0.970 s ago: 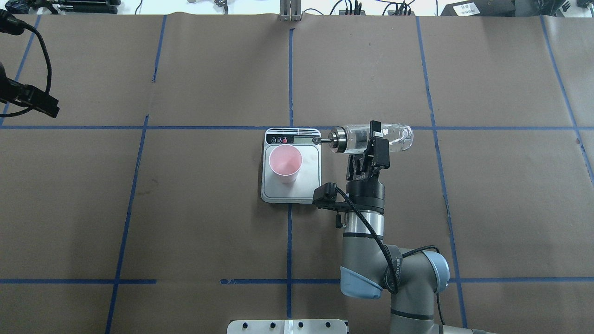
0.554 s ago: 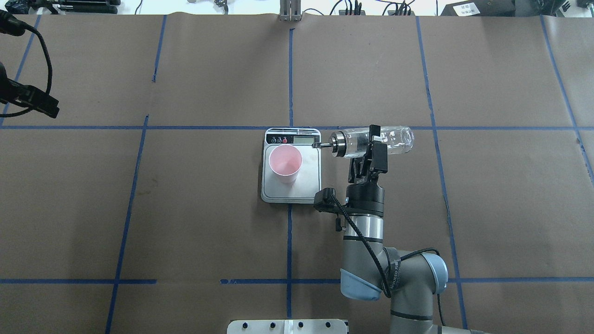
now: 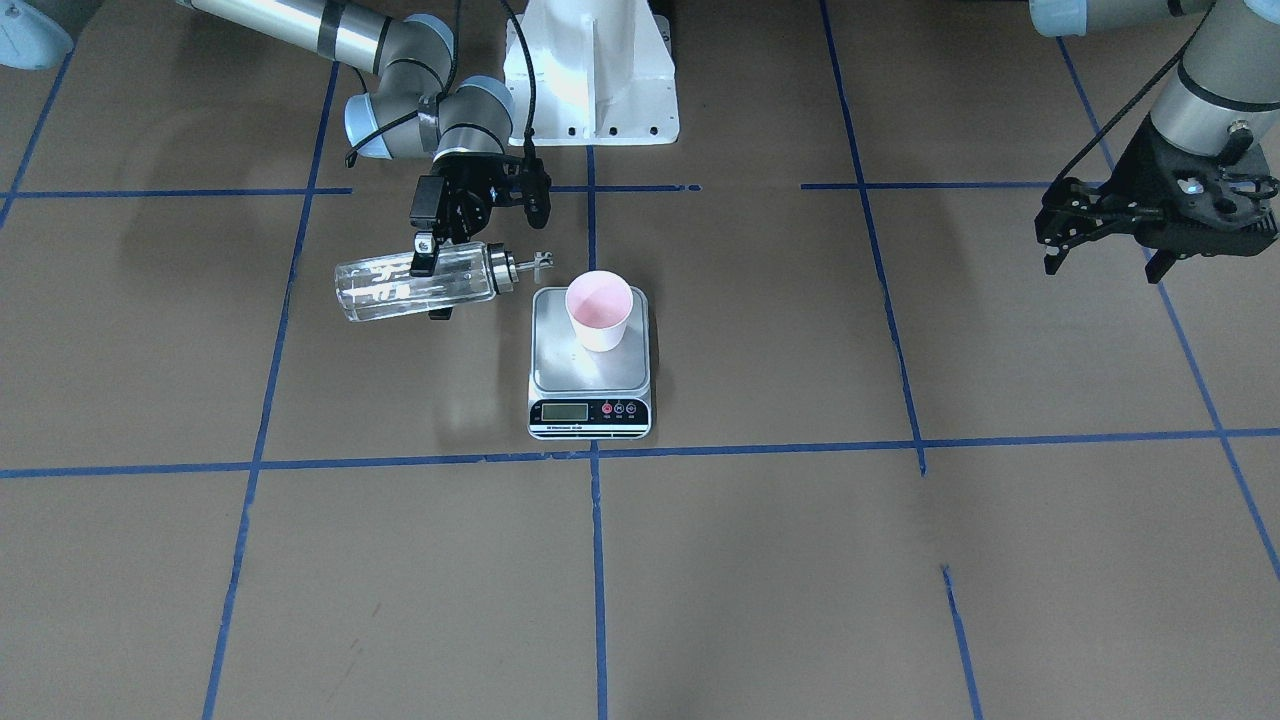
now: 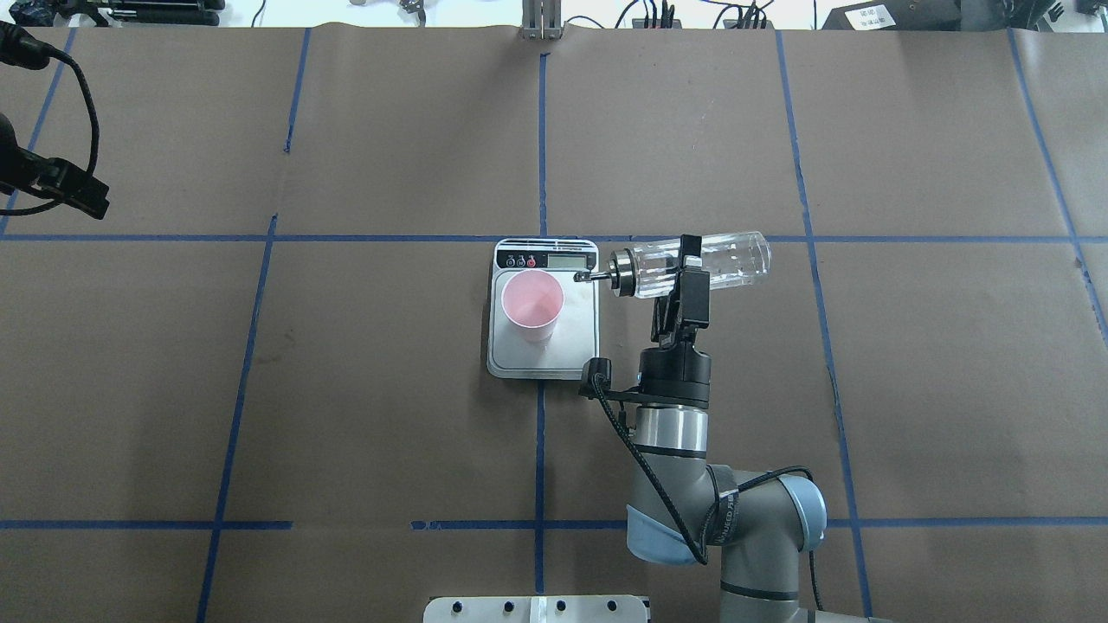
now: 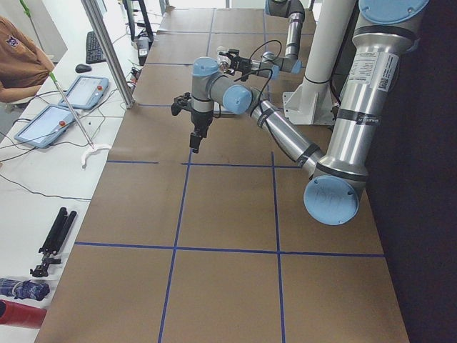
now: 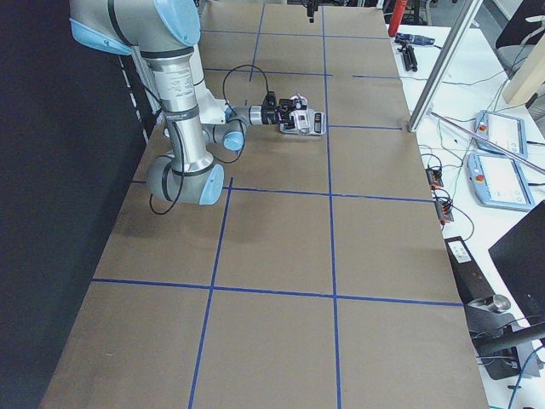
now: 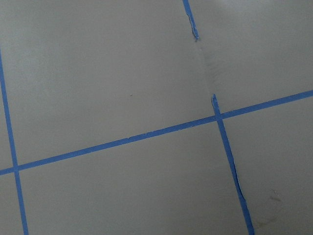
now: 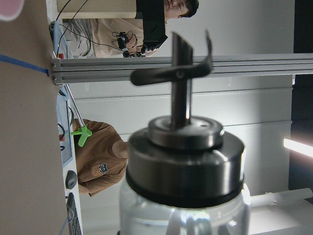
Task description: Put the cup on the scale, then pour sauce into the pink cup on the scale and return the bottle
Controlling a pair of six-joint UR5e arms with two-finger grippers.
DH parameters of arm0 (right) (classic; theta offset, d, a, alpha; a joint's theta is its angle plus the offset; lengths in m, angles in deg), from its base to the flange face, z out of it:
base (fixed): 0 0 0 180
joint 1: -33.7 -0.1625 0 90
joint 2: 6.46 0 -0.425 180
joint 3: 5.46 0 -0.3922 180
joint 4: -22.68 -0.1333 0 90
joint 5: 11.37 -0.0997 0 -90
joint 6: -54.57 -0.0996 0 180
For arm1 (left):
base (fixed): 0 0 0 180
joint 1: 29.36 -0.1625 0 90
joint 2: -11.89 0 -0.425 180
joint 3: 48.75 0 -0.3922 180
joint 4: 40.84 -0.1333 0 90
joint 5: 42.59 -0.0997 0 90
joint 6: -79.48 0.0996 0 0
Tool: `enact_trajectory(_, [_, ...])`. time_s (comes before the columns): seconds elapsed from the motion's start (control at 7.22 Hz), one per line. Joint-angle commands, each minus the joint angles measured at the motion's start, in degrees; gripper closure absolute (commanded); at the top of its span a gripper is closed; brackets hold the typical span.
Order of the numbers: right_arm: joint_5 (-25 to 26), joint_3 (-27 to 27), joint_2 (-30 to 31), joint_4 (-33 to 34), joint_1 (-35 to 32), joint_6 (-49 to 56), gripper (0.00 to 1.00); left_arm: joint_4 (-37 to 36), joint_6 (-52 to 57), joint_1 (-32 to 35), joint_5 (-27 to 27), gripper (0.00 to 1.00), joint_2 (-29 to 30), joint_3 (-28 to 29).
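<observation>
The pink cup point(image 4: 531, 303) stands upright on the scale point(image 4: 573, 348), whose display strip point(image 3: 588, 412) faces away from the robot. My right gripper point(image 4: 686, 264) is shut on the clear glass bottle point(image 4: 723, 257), held nearly level beside the scale. Its silver cap point(image 8: 186, 161) and spout point(image 4: 582, 277) point toward the cup point(image 3: 599, 305), the tip over the scale's right edge and short of the cup rim. The sauce shows as clear liquid in the bottle point(image 3: 400, 290). No stream is visible. My left gripper point(image 3: 1105, 262) hangs open and empty, far to the left.
Brown paper with blue tape lines point(image 4: 542, 138) covers the table. The robot's white base point(image 3: 592, 70) stands at the near edge. A side table with tablets point(image 5: 64, 107) and a seated person point(image 5: 18, 57) lies beyond the far edge.
The right wrist has turned and drawn back a little. The bottle's spout has swung left and toward the robot, from beside the scale's display to over its right edge. The left arm barely moved.
</observation>
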Motion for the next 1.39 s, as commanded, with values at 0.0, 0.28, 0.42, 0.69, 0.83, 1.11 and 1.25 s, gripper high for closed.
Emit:
enact_trajectory(0.0, [1.4,-0.3,-0.2,-0.1,0.1,2.8,1.00,0.5,1.2,0.6,0.0,0.00,0.0,0.6])
enact_trajectory(0.28, [1.9,-0.4,-1.8,-0.1,0.1,5.7,1.00,0.5,3.3,1.9,0.1,0.00,0.0,1.8])
enact_trajectory(0.42, [2.4,-0.4,-1.7,-0.1,0.1,6.5,1.00,0.5,3.4,2.0,0.1,0.00,0.0,1.9])
enact_trajectory(0.69, [2.7,-0.4,-1.7,-0.1,0.1,6.6,1.00,0.5,3.4,2.0,0.3,0.00,0.0,1.8])
enact_trajectory(0.83, [2.8,-0.4,-1.7,-0.1,0.1,6.6,1.00,0.5,3.4,2.0,0.3,0.00,0.0,1.8])
enact_trajectory(1.11, [2.7,-0.4,-1.8,-0.2,0.1,6.8,1.00,0.5,3.4,2.1,0.3,0.00,0.0,1.8])
enact_trajectory(1.25, [2.7,-0.5,-2.1,-0.2,0.0,6.7,1.00,0.5,3.4,2.1,0.3,0.00,0.0,1.8])
